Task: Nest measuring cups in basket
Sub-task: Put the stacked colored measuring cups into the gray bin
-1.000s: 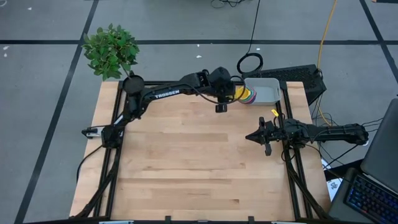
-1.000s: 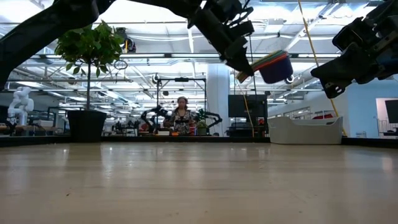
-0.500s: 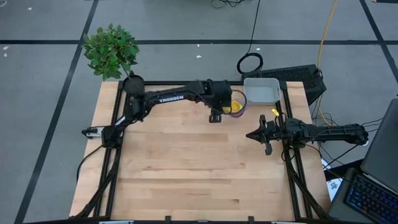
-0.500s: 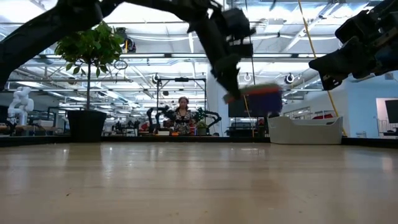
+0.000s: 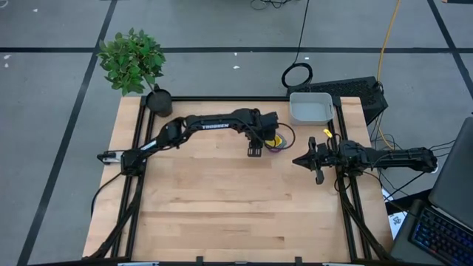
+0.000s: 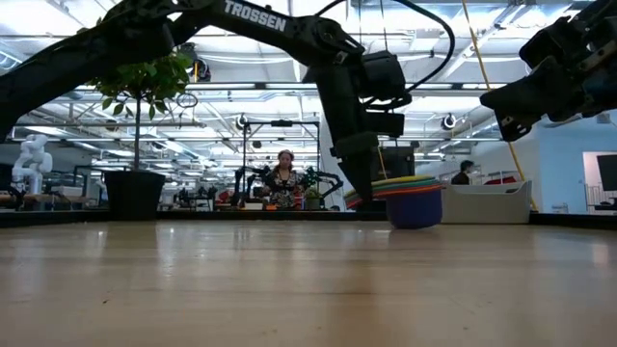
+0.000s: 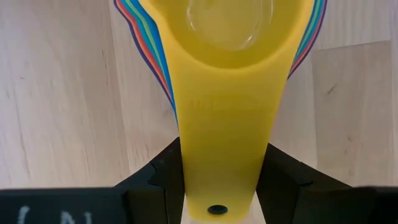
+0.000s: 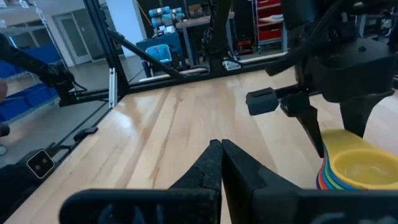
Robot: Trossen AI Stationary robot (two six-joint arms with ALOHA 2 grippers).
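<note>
The measuring cups [image 5: 277, 139] are nested in one stack, yellow on top, with blue, green, red and purple rims below it [image 7: 146, 37]. In the low view the stack [image 6: 415, 202] stands upright with its dark blue bottom cup at the tabletop. My left gripper [image 5: 264, 140] is shut on the stack's handles. The grey basket [image 5: 310, 107] stands on the table's far right part, beyond the stack and apart from it. My right gripper [image 5: 299, 161] hovers shut, to the right of the stack and nearer. My left gripper [image 7: 224, 186] pinches the stacked flat handles, yellow one on top [image 7: 224, 143], between its two fingers [image 7: 165, 180], which lie one on each long side, near the handles' free end. It comes slanting down from the table's left. The stack sits upright, its base at the table.
A potted green plant [image 5: 133, 59] stands at the table's far left corner. A black frame rail [image 5: 222, 98] runs along the far edge and the sides. Bare wood [image 5: 222, 199] fills the table's middle and near part. A person [image 6: 281, 178] shows far off in the room.
My left gripper has carried the stack from beside the basket toward the near edge, a little left, and down. The stack, held tilted high in the air a second ago, now stands upright at the tabletop. My right gripper has risen slightly.
</note>
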